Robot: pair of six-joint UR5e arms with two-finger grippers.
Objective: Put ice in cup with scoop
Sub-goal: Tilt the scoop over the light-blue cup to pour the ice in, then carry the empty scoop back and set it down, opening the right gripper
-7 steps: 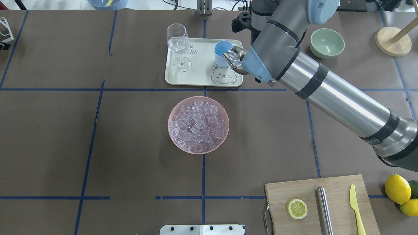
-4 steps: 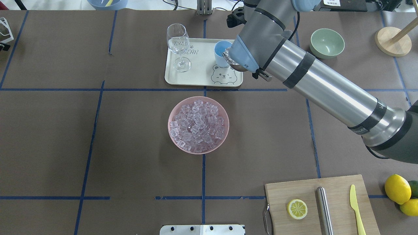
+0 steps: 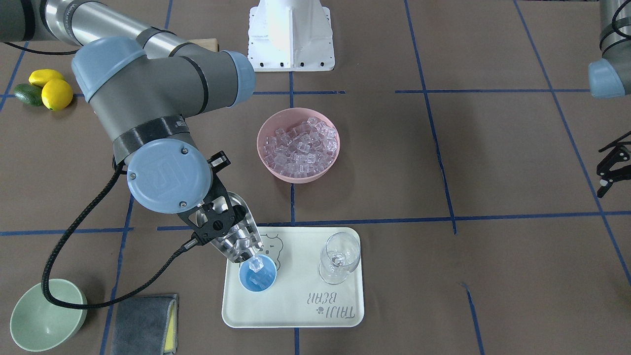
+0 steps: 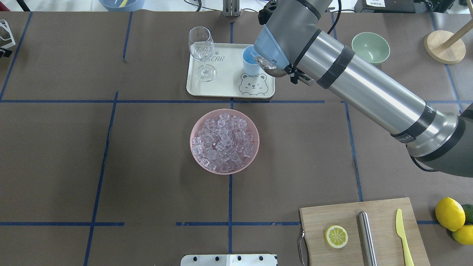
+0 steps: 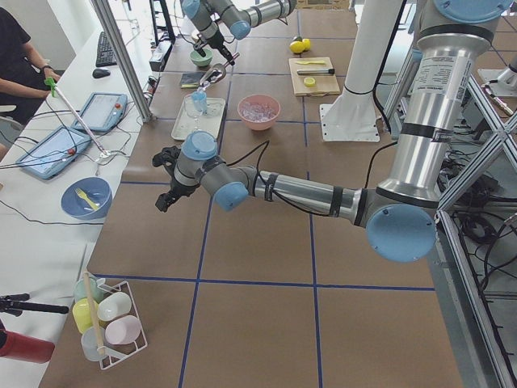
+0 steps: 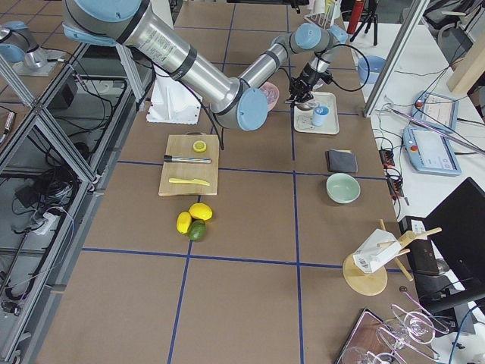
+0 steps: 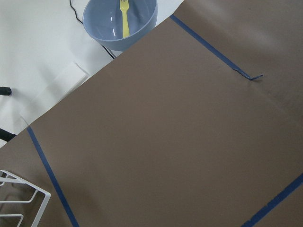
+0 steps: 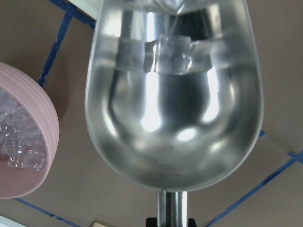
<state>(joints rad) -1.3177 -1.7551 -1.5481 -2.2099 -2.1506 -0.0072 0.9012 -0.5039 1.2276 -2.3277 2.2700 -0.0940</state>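
My right gripper [image 3: 213, 220] is shut on the handle of the shiny steel scoop [image 3: 237, 235]. The scoop is tilted mouth-down over the small light-blue cup [image 3: 257, 277] on the cream tray [image 3: 296, 315]. Clear ice cubes [image 3: 256, 265] slide from the scoop's lip into the cup. In the right wrist view the scoop [image 8: 173, 109] fills the frame, with ice [image 8: 173, 56] at its far lip. In the overhead view my wrist covers the gripper; the cup [image 4: 249, 62] and scoop [image 4: 272, 68] show beside it. The pink bowl [image 4: 255, 125] holds many ice cubes [image 4: 223, 142]. My left gripper [image 3: 610, 167] is open and empty, far off.
A wine glass [image 4: 201, 51] stands on the tray's other end. A pale green bowl [image 4: 370, 48] and a grey cloth [image 3: 143, 323] lie beyond the tray. A cutting board [image 4: 380, 214] with a lemon slice, a steel cylinder and a yellow knife is near the robot. Lemons [image 4: 450, 214] lie beside it.
My right arm has lifted a little, keeping the scoop over the cup. The ice that lay in the scoop has slid towards the cup.
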